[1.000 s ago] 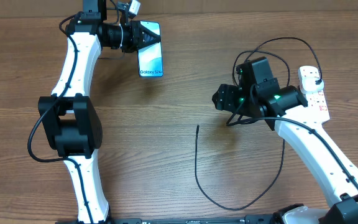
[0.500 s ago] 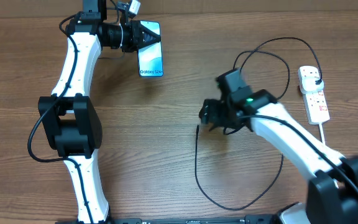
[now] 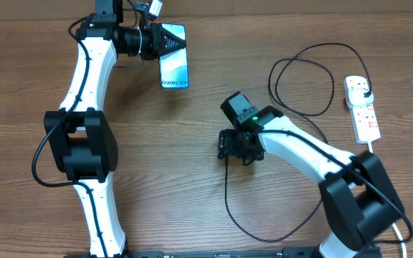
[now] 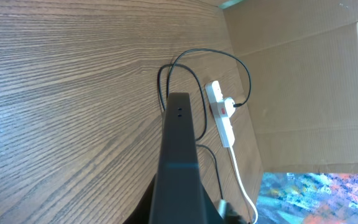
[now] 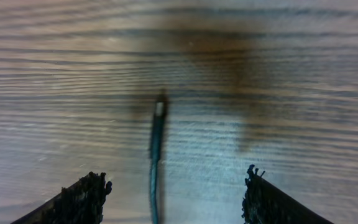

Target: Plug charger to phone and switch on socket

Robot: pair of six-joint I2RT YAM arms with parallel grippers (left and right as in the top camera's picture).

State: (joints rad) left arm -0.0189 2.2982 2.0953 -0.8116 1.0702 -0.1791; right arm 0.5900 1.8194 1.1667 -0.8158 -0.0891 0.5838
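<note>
The overhead camera looks straight down from well above the table (image 3: 163,179), far enough to take in the phone (image 3: 173,68) near the top, the cable (image 3: 226,188) in the middle and the power strip (image 3: 362,109) at the right edge. The left wrist camera sits raised and rolled on its side, facing across the table past a dark bar (image 4: 179,162) close to its lens. It shares the power strip (image 4: 221,118) and the cable's loop with the overhead view. The right wrist camera faces almost straight down from very near the wood, its fingers (image 5: 82,198) at the bottom corners, and shares only the cable's tip (image 5: 159,111) with the overhead view.
</note>
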